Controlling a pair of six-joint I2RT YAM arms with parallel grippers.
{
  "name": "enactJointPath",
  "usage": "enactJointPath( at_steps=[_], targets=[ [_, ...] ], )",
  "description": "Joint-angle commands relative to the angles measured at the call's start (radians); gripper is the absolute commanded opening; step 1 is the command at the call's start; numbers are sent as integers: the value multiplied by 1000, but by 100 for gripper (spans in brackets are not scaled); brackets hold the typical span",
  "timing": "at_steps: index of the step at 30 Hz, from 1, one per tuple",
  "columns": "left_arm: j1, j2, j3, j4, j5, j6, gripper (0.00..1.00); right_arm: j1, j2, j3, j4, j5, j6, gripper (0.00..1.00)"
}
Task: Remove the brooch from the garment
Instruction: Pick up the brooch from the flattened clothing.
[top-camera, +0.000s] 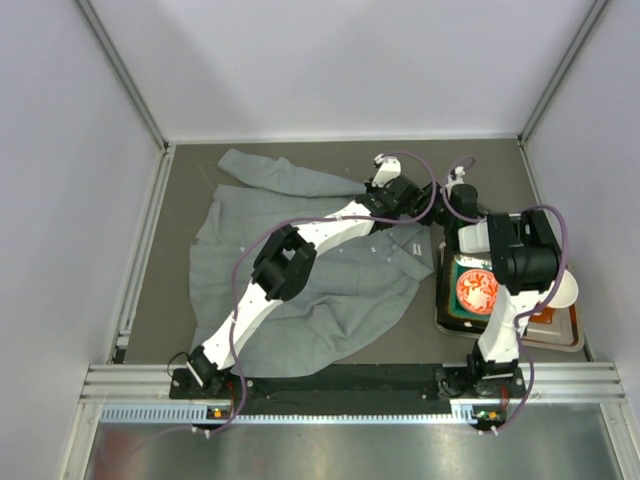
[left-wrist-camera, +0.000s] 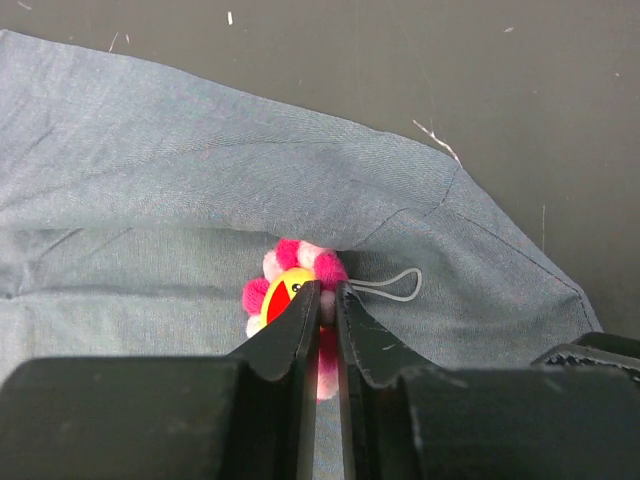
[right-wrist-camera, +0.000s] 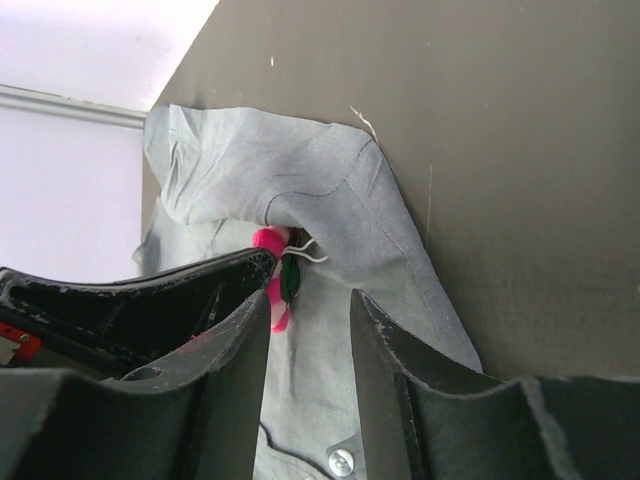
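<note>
Brooch (left-wrist-camera: 290, 285) | on the garment (left-wrist-camera: 150, 180), by its folded edge, not yet off | my left gripper (left-wrist-camera: 327, 295) pinched on its petals | my right gripper (right-wrist-camera: 310, 300) spread, empty, over the garment beside it | left to do: pull it free

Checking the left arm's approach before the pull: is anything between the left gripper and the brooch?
Nothing visible. The left gripper has its jaws pinched on the brooch, which sits on the garment. The open right gripper hovers beside it, not between.
</note>
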Motion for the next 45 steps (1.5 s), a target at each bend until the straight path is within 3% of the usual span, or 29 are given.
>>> enactJointPath(
  at_steps=[1, 5, 21, 32, 45],
  targets=[
    [1, -32, -17, 55, 9, 9, 10, 17, 29, 46, 6, -10, -21, 38],
    [1, -52, -49, 86, 5, 14, 0, 26, 37, 55, 0, -9, -19, 38],
    [1, -93, -141, 193, -35, 20, 0, 47, 67, 90, -38, -1, -24, 38],
    [3, -127, -217, 360, -31, 38, 0, 51, 66, 97, -75, 26, -33, 37],
    [6, -210, -424, 615, 18, 35, 0, 51, 64, 91, -77, 20, -27, 37]
  ],
)
